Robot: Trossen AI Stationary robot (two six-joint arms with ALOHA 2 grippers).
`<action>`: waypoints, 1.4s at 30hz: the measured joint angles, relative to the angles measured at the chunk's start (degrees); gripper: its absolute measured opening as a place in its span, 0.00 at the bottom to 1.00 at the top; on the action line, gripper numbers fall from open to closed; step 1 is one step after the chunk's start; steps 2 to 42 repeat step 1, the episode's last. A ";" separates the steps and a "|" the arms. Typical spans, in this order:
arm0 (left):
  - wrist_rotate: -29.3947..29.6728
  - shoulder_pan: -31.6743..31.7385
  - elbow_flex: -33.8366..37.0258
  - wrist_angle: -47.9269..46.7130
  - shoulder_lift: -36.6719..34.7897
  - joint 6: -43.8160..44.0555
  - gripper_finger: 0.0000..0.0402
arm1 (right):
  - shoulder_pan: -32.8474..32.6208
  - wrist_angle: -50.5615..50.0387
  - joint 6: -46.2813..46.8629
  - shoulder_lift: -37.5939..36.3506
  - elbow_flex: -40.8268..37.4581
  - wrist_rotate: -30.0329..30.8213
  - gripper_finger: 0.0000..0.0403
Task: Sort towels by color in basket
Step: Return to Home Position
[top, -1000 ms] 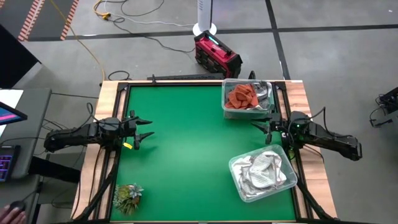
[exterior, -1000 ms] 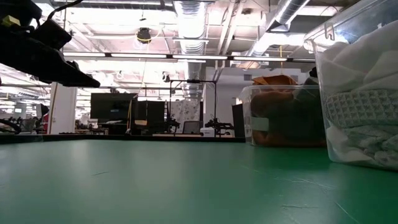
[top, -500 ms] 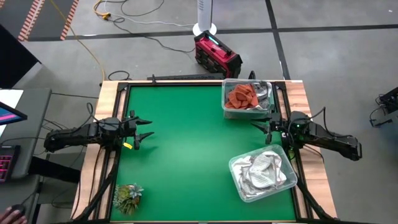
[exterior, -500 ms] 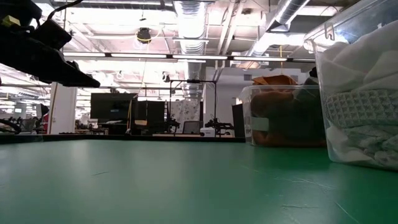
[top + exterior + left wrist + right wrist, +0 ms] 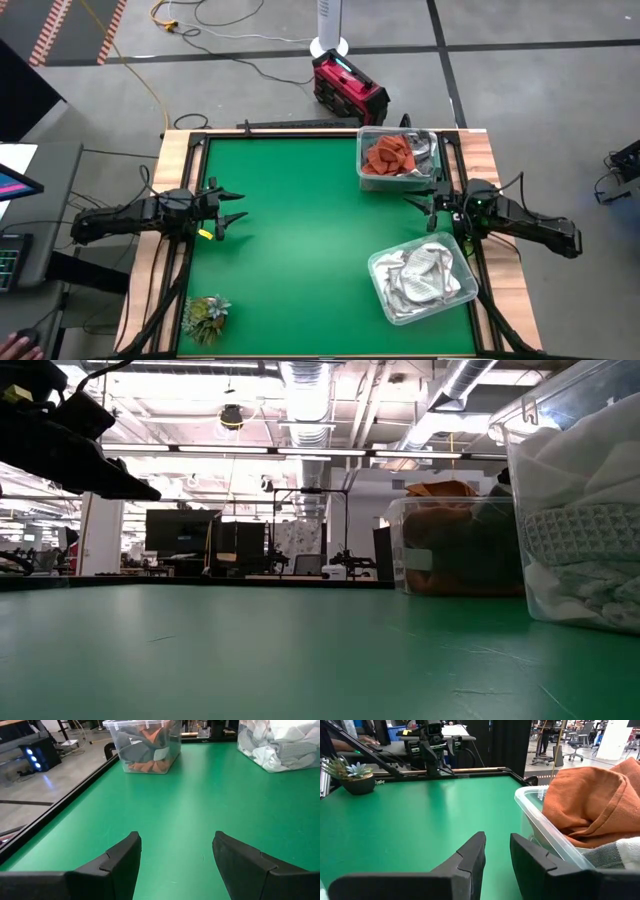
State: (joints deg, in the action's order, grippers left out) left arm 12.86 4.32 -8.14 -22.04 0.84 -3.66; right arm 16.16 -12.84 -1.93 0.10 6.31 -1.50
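Table (image 5: 300,220): green mat with nothing loose lying on the bare part; by my reading the sort is complete and you are only parking the arms
Near bin (image 5: 374,262): clear, at the right side toward the front edge, sitting skewed; its longer side runs roughly across the table but tilted off the edge line
Far bin (image 5: 398,131): clear, in the back right corner, square to the table edge, longer side running left to right
Pale towels (image 5: 420,275): white and light grey, heaped in the near bin; crumpled, so no long axis or pointing direction can be read
Orange towel (image 5: 388,155): bunched in the left part of the far bin, a grey towel (image 5: 425,150) beside it toward the right; both wadded, no clear axis
Left gripper (image 5: 243,205): at the left edge, fingers partly open, empty, facing in across the mat
Right gripper (image 5: 415,203): at the right edge between the two bins, fingers a narrow gap apart, holding nothing
Homing note: you should draw the right arm straight back, since the far bin's wall shows close beside its fingers in the right wrist view; a sideways swing could nudge either bin
Plant (image 5: 205,315): small green tuft at the front left, well apart from both arms; leave it
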 joint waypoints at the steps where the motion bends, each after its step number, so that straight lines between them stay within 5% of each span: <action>1: 0.00 0.02 0.00 0.00 0.00 0.00 0.59 | -0.01 0.00 0.00 0.00 0.00 0.00 0.30; 42: 0.00 0.02 0.00 0.00 0.00 0.00 0.59 | -0.01 0.00 0.00 0.00 0.00 0.00 0.30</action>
